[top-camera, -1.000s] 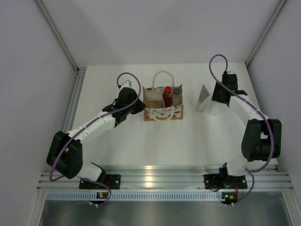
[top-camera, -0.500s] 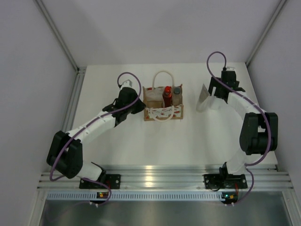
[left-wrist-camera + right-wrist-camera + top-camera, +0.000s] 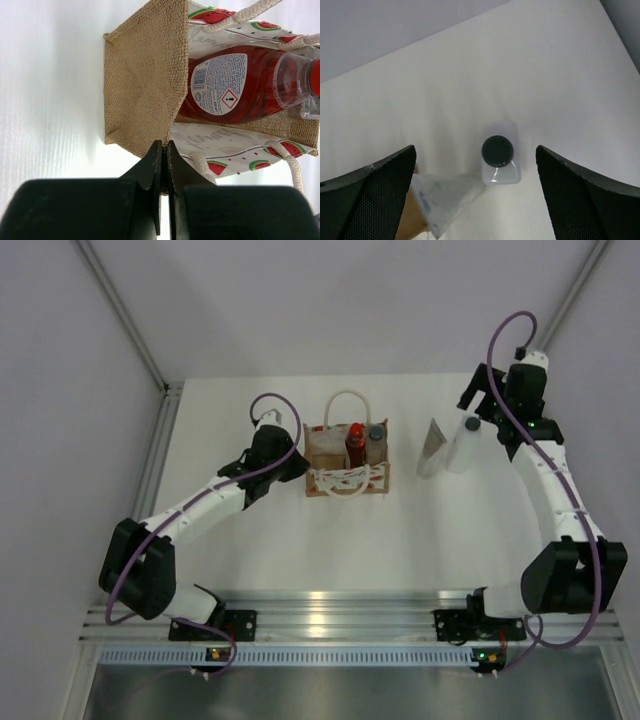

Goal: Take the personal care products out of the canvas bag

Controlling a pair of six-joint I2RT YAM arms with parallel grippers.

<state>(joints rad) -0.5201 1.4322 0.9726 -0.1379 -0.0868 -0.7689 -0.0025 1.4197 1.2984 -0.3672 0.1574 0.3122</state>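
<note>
Fingers on the right [image 3: 380, 185] are spread wide with nothing between them, hanging high over a pale bottle [image 3: 500, 167]. It stands upright on the table [image 3: 560, 75], dark cap up, apart from both fingers. The tube [image 3: 442, 192] stands just beside it, flat end up, its other end near or touching the bottle's base; cannot tell which.

Left fingers [image 3: 150, 165] are pressed together on the near side edge of the bag [image 3: 145, 90], apparently pinching the burlap to steady it. The red bottle [image 3: 225, 85] is inside, label showing.

Change: a second ago the right arm was down over the spot next to the tube, hiding what was there. Half a second ago it had begun to lift. Now it is up and drawn back toward the far right corner, and the pale bottle is in plain view, standing alone. Judgement: that item has been set down and let go, so the right arm is free for another trip. The left arm and the bag have not moved.

Count, top view:
- Out on the table: two, tube and pale bottle, well apart from the bag.
- In the bag: two, the red bottle and a grey-capped bottle [image 3: 376, 438] just right of it.
- Bags: one, with two rope handles.
- Arms: two.

Judgement: about half done, with two items to go.
</note>
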